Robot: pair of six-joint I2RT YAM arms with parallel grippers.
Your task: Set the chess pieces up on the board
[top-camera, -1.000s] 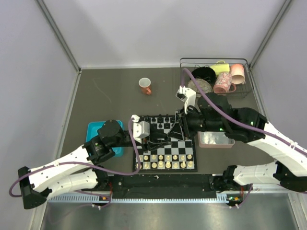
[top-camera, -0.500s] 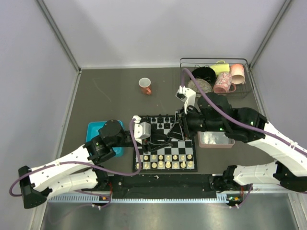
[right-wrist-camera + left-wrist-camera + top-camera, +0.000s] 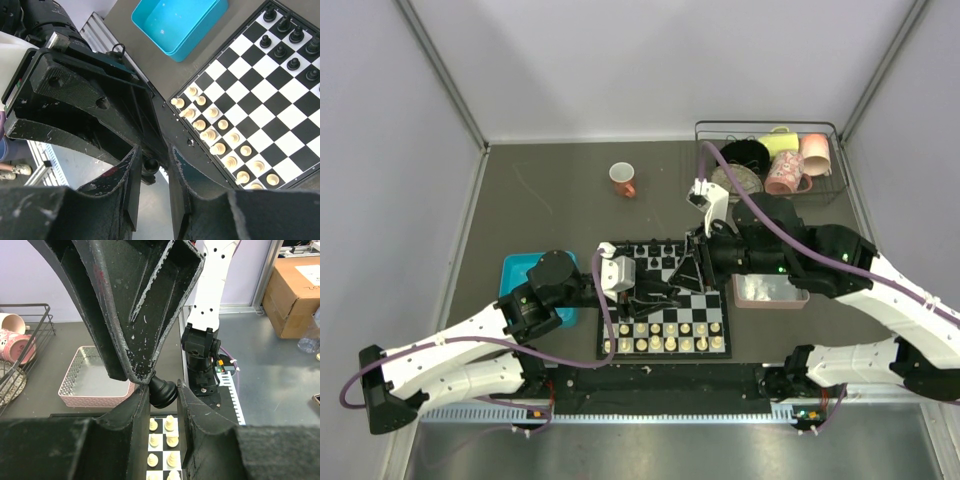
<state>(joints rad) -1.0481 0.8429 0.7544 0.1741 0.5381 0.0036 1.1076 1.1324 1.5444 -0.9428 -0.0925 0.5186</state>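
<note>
Left hand (image 3: 162, 389) and right hand (image 3: 153, 159) clamped on one black piece (image 3: 163, 393), visible only in wrist views.

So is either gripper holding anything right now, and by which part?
Both appear to pinch one black chess piece: the left gripper around its wide body, the right gripper at its narrow end.
</note>
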